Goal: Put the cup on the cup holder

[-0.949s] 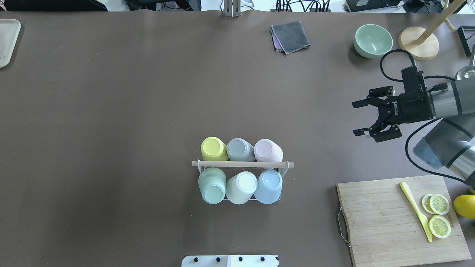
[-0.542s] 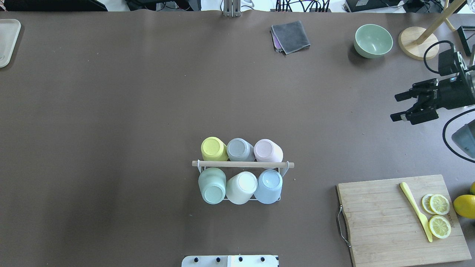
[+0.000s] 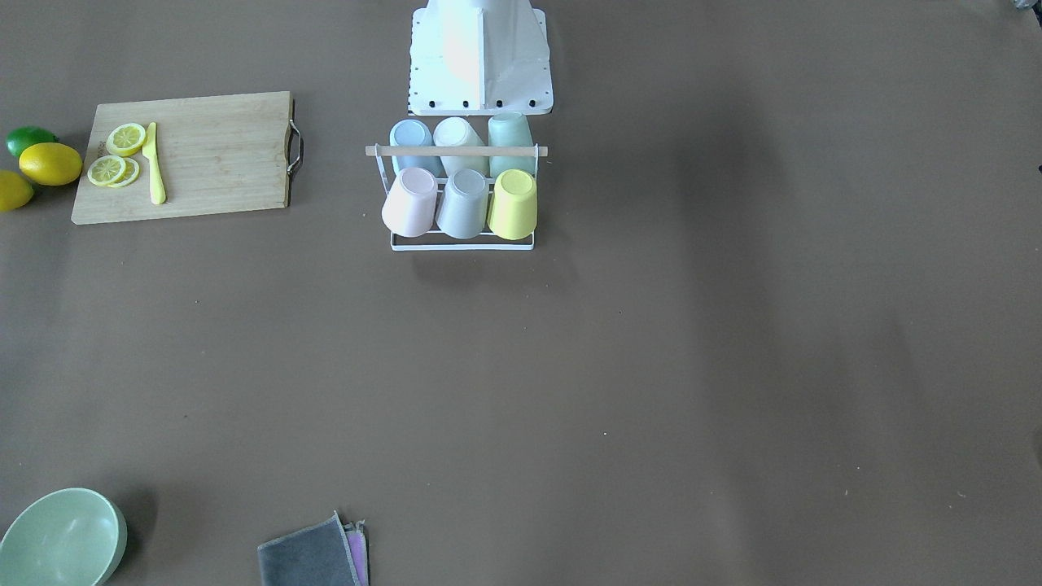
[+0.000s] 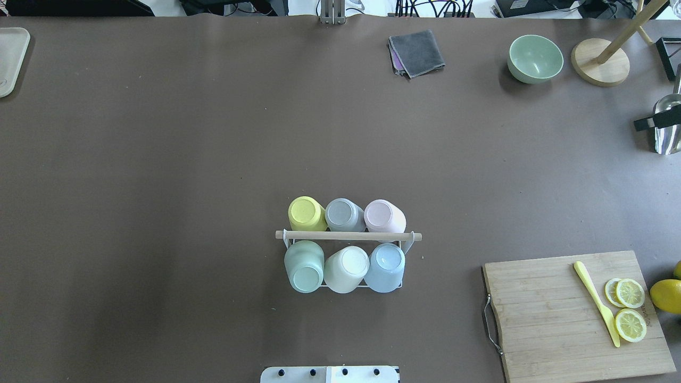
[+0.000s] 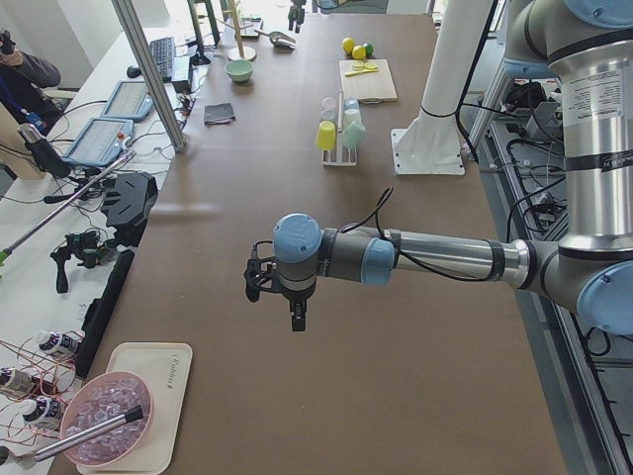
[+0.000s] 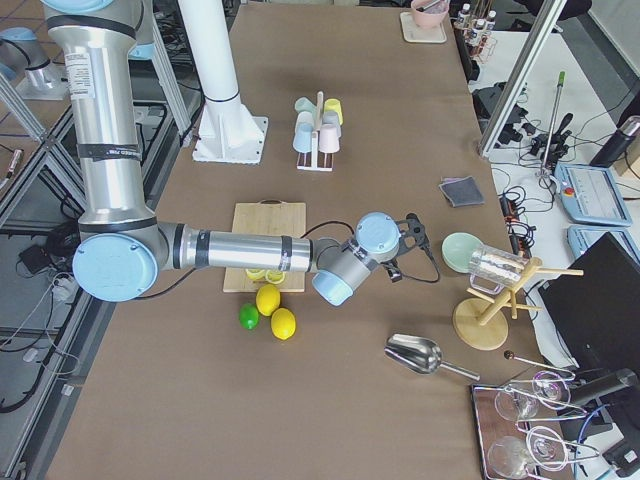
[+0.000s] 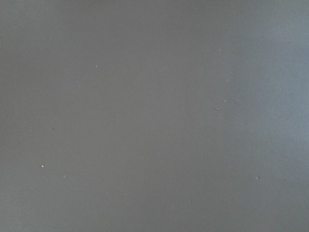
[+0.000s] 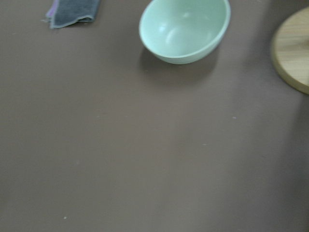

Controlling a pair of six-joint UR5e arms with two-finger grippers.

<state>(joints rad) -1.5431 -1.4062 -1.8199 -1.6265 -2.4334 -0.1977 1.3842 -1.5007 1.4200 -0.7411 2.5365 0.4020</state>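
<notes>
The holder (image 4: 348, 235) stands mid-table, just ahead of the robot base. All six places are filled with upturned cups: yellow (image 4: 306, 213), grey (image 4: 343, 214) and pink (image 4: 384, 215) on the far side of the rod, green (image 4: 304, 266), white (image 4: 346, 267) and blue (image 4: 385, 266) on the near side. None of them has shifted over the last second. No cup lies loose on the table (image 4: 159, 159) in any view.

What has changed is the right gripper (image 4: 652, 124). A second ago it hung with fingers spread and empty, well to the right of the holder. It has since drawn back toward the table's right end. Overhead, only a black sliver of it shows at the edge, but its fingers are still spread. Its wrist camera looks down on bare table, with the bowl (image 8: 183, 29) at the top.

The left gripper (image 5: 277, 292) hangs over bare table near the far left end, well apart from the holder. It shows only in a side view, so I cannot tell its state.

My judgement: placement is done, and the right arm is retreating to rest.
</notes>
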